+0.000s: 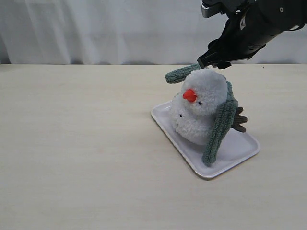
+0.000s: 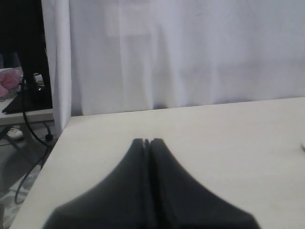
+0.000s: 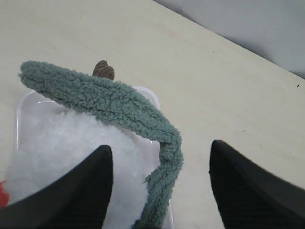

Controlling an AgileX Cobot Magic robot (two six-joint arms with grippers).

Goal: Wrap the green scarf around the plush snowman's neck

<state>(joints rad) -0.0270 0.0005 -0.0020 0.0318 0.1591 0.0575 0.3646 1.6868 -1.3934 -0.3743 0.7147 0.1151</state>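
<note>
Fluffy white two-ball plush snowman (image 1: 201,96) sits right of centre in the exterior frame, on a shallow white rectangular tray (image 1: 242,146) on the pale wood-grain surface (image 1: 72,143). It is tilted, with the orange-red cone nose (image 1: 190,95) pointing lower left. Chunky knitted sage-green scarf (image 1: 219,125) passes behind the head. One rounded end pokes out at the head's upper left. The other hangs down the right side, in front of a brown twig-shaped arm (image 1: 239,120), with its tip on the tray. Black right end effector (image 1: 211,60) hovers just above the head at upper right of the frame. The wrist view shows its jaws wide, with the scarf between the fingers (image 3: 78,191) and untouched by them. Left end effector (image 2: 147,142) is out of the exterior frame, over bare surface, jaws pressed together with nothing between.
</note>
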